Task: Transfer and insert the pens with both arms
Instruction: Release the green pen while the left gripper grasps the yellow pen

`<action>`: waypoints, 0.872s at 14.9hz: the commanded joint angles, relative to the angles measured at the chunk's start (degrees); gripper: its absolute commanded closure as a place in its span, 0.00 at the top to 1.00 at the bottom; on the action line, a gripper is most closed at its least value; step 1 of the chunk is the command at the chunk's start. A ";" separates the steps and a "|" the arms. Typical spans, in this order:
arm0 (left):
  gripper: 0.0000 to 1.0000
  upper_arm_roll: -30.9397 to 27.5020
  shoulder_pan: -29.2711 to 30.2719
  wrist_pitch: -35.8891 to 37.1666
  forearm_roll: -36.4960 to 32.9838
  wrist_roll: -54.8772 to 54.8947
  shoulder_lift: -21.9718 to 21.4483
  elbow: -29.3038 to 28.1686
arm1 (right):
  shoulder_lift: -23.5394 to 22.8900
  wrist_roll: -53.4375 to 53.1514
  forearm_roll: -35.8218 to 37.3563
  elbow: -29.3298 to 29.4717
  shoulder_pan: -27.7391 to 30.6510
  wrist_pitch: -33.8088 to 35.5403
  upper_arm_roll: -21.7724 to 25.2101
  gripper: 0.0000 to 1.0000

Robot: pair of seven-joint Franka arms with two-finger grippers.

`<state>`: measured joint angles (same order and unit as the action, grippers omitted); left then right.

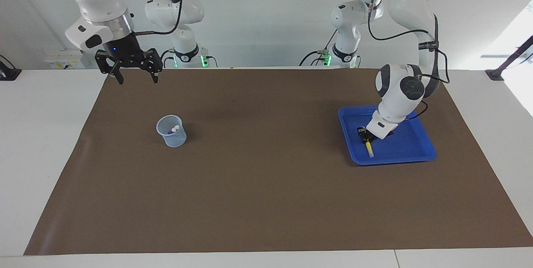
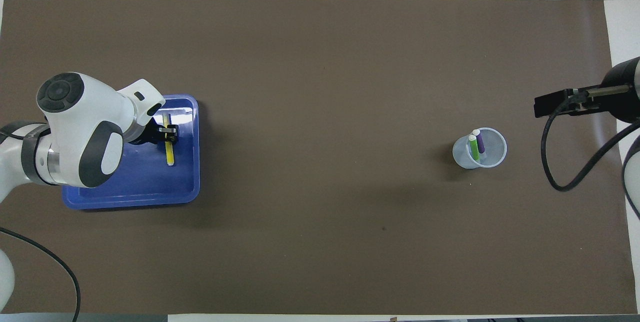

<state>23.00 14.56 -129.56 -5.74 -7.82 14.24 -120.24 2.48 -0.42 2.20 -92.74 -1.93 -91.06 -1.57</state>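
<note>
Item: clear plastic cup [image 1: 171, 131], taken here as the landmark, is standing upright on the brown mat [image 1: 266, 201] that is covering the white surface [image 1: 37, 135], toward the right arm's end. Contents: the green pen [image 2: 472, 147] and the purple pen [image 2: 479, 142] are leaning side by side inside the cup, pale ends up. Item: blue tray [image 1: 416, 151] is lying well apart from the cup, toward the left arm's end of the surface. Contents: the yellow pen [image 2: 169, 151] is lying flat in the tray, its pale end pointing toward the robots. Item: left tool [image 1: 365, 135] is reaching down into the tray, well apart from the cup, with its fingers pressed together on the yellow pen, pinching it near the end pointing away from the robots. Item: right tool [image 1: 135, 77] is hanging high in the air, raised well above the cup's height, over the mat toward the right arm's end; its fingers are standing spread wide and are holding nothing. Both pens in the cup are sitting free of either tool.
</note>
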 commanded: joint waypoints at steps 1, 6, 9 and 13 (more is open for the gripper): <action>0.00 -0.14 0.29 -0.69 -1.29 -0.26 0.26 -0.26 | -0.02 -1.16 0.00 0.28 0.17 0.80 -0.28 1.00; 0.00 -0.14 0.64 1.14 -1.12 -0.35 0.26 0.96 | 0.42 -1.25 0.00 -0.42 0.08 0.53 -0.45 1.00; 0.00 -0.06 1.43 9.99 -0.24 -0.26 0.09 7.09 | 0.42 -1.25 -0.09 -0.33 0.08 0.53 -0.81 1.00; 0.00 -0.06 1.34 24.50 5.37 -1.22 -0.44 17.12 | 0.33 -2.03 -4.46 -0.33 0.08 -0.69 -1.60 1.00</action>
<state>22.77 15.75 -111.56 -2.80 -8.07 14.00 -107.88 2.48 -0.66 0.57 -92.87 -2.08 -91.08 -2.61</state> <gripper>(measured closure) 0.833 0.000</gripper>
